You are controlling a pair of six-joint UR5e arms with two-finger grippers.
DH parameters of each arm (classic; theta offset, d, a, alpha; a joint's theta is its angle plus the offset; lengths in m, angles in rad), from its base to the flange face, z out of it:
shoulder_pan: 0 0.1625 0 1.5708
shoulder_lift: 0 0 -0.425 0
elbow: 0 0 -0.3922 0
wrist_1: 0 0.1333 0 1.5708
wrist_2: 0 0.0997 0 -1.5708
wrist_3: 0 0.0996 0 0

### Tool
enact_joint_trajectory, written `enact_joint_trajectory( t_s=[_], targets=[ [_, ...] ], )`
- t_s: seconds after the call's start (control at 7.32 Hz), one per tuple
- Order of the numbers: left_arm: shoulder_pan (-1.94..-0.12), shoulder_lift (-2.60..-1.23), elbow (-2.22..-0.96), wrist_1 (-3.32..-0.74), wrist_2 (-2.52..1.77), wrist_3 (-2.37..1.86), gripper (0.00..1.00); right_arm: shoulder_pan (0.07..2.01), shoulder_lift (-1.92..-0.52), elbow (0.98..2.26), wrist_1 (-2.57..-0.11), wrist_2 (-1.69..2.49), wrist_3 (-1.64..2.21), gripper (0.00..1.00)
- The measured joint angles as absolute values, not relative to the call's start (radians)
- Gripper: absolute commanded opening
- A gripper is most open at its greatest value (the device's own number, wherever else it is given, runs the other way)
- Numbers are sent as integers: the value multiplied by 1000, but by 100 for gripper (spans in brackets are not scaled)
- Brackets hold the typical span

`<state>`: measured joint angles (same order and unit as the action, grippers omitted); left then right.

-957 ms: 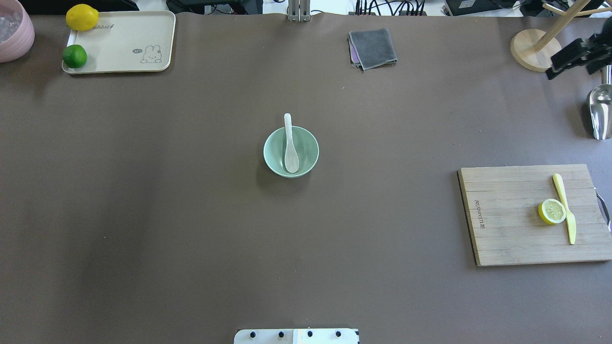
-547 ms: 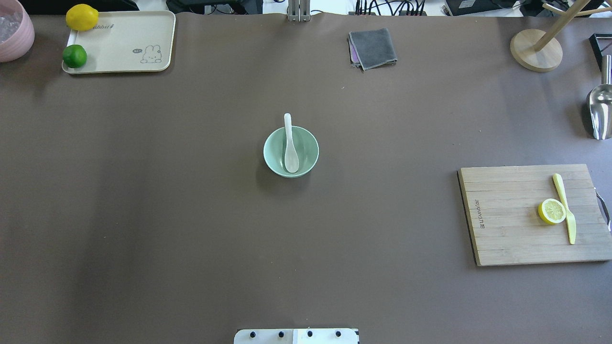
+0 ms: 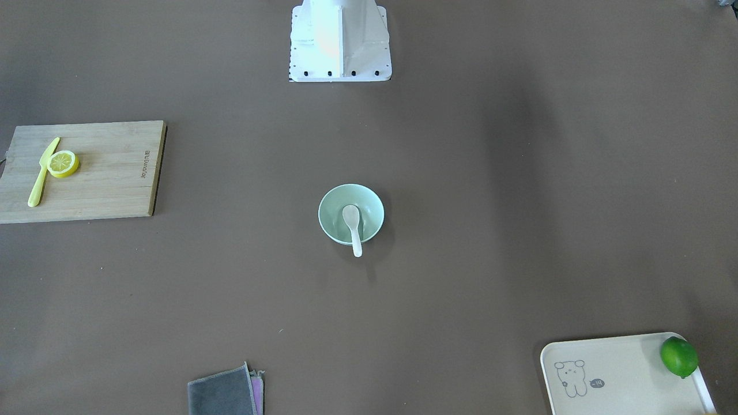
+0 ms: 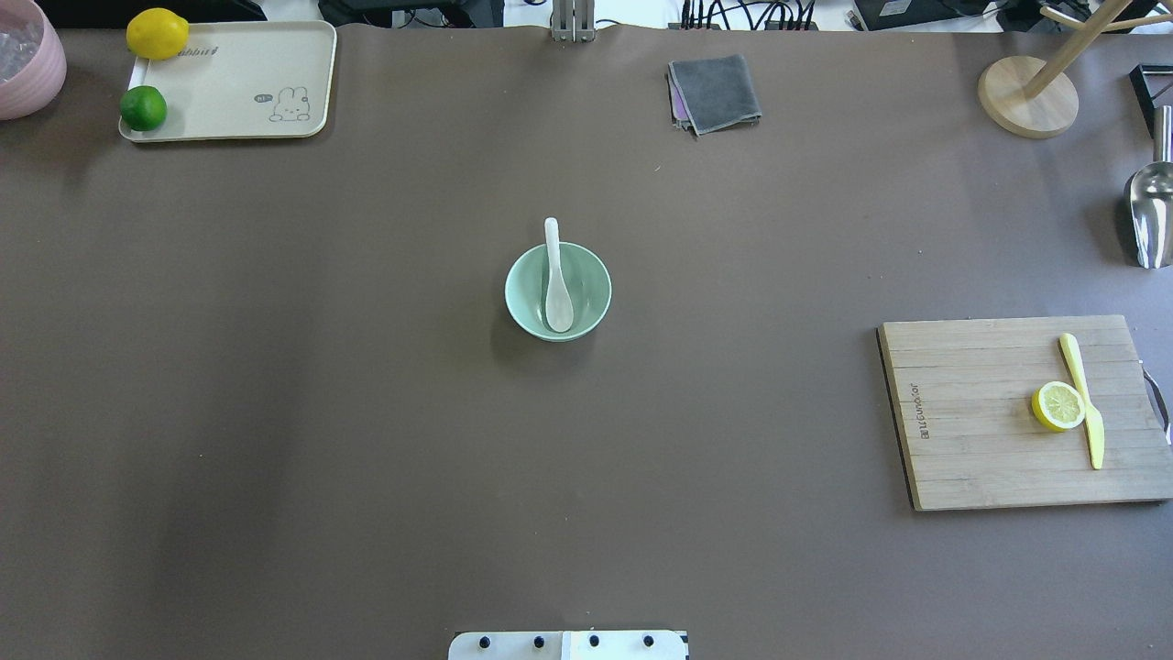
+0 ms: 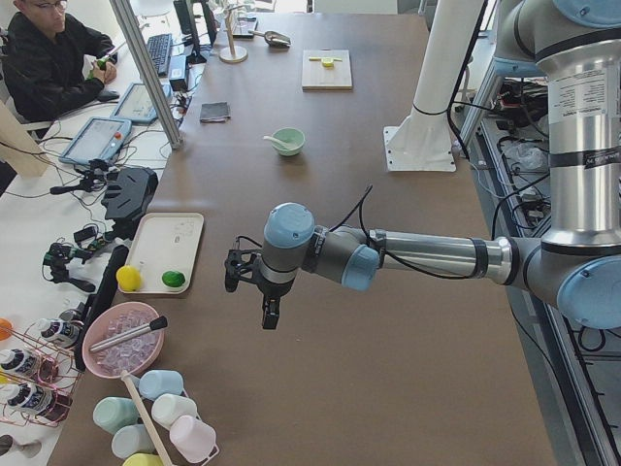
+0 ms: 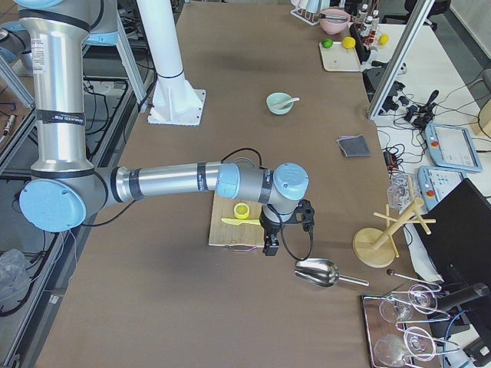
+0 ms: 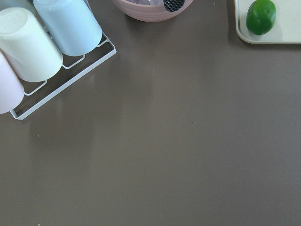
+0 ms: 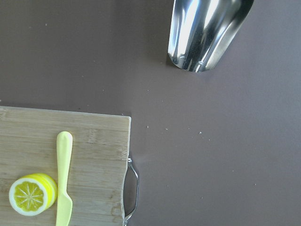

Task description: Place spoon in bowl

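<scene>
The white spoon lies in the pale mint-green bowl at the table's middle, its scoop inside and its handle sticking out over the far rim. In the front-facing view the spoon and bowl look the same. Both grippers are far from the bowl. My left gripper hangs near the table's left end by the tray. My right gripper hangs by the cutting board's outer edge. Each shows only in a side view, and each is open.
A wooden cutting board with a yellow knife and lemon slice lies right. A metal scoop and wooden stand are far right. A cream tray with a lime and lemon, and a grey cloth, lie at the back.
My right gripper, at the overhead view's upper right edge one second ago, has moved out of that view. The spoon and bowl have not moved.
</scene>
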<state>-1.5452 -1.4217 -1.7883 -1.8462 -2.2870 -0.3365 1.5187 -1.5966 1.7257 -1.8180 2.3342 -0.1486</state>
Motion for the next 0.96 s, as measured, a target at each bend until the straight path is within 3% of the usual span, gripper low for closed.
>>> enact_joint_trajectory(
  t_s=[0.96],
  targets=[
    [-1549, -1411, -1789, -1839, -2286, -336, 98, 1520, -1601, 1729, -1815, 2328, -146, 100]
  ],
)
